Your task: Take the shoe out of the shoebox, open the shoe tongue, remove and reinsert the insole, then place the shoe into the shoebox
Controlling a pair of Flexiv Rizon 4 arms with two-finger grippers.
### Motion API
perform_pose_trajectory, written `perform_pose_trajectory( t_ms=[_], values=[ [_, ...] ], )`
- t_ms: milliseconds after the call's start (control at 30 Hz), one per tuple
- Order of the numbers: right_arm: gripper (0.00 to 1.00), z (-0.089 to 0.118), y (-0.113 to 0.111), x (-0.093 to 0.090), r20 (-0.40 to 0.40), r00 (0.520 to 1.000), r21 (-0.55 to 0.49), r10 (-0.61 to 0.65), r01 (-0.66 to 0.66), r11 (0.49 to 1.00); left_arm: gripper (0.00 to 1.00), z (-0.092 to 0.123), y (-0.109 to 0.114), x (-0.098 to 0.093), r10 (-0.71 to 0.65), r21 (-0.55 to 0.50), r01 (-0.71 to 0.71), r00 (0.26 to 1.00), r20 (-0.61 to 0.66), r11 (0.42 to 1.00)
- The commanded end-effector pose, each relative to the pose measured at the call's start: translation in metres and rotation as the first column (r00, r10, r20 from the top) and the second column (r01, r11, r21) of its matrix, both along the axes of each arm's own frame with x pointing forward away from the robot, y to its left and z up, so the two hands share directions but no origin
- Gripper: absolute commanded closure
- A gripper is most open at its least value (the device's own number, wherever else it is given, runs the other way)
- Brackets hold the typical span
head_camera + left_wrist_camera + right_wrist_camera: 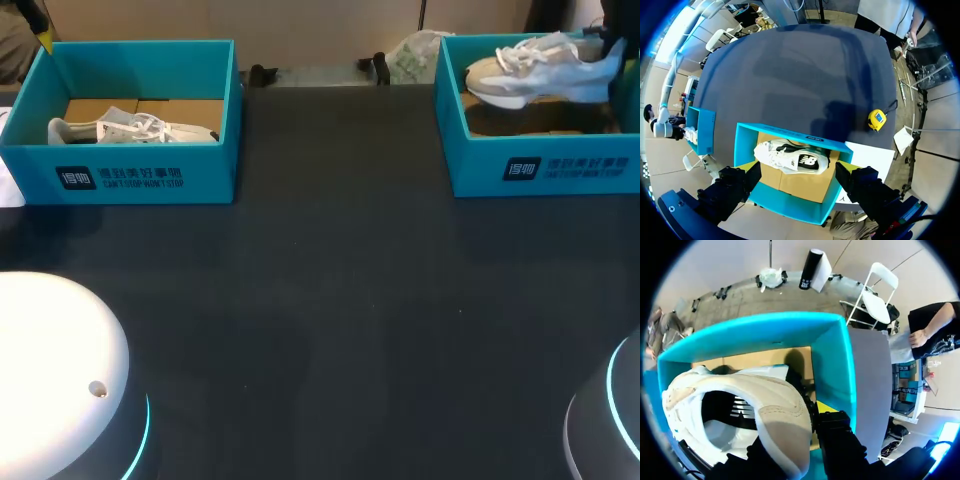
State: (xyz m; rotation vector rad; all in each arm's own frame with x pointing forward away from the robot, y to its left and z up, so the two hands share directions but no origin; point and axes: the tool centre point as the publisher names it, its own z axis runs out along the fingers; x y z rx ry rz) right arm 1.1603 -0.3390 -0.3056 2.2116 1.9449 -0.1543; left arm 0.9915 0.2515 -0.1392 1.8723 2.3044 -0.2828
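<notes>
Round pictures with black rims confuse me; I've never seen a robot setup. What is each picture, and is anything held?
Two robot arms stand at a dark table. The wide picture looks down from above and behind them; each round one comes from a camera on an arm's wrist. The left gripper hangs open over the left shoebox, where a white shoe lies. The right gripper grips the beige shoe by its heel, over the right shoebox. A yellow tape measure lies on the table too.
</notes>
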Motion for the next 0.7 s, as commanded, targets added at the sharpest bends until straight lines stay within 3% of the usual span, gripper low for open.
perform_pose_trajectory(
  t_ms=[33,300,500,700],
  values=[
    [1.00,0.045,0.012,-0.022,0.071,0.997,0.003,0.001,-0.001,1.000,0.00,0.001,0.000,-0.001,0.001,0.003,-0.001,1.000,0.002,1.000],
    [1.00,0.102,0.026,-0.030,0.134,0.991,0.005,0.007,-0.008,1.000,0.00,0.001,0.000,-0.001,0.001,0.003,-0.001,1.000,0.002,1.000],
    [1.00,0.127,0.037,-0.041,0.156,0.988,0.010,-0.001,-0.001,1.000,0.00,0.001,0.000,-0.001,0.001,0.003,-0.001,1.000,0.002,1.000],
    [1.00,0.140,0.050,-0.052,0.157,0.988,-0.013,0.002,0.000,1.000,0.00,0.001,0.000,-0.001,0.001,0.003,-0.001,1.000,0.002,1.000]
  ],
)
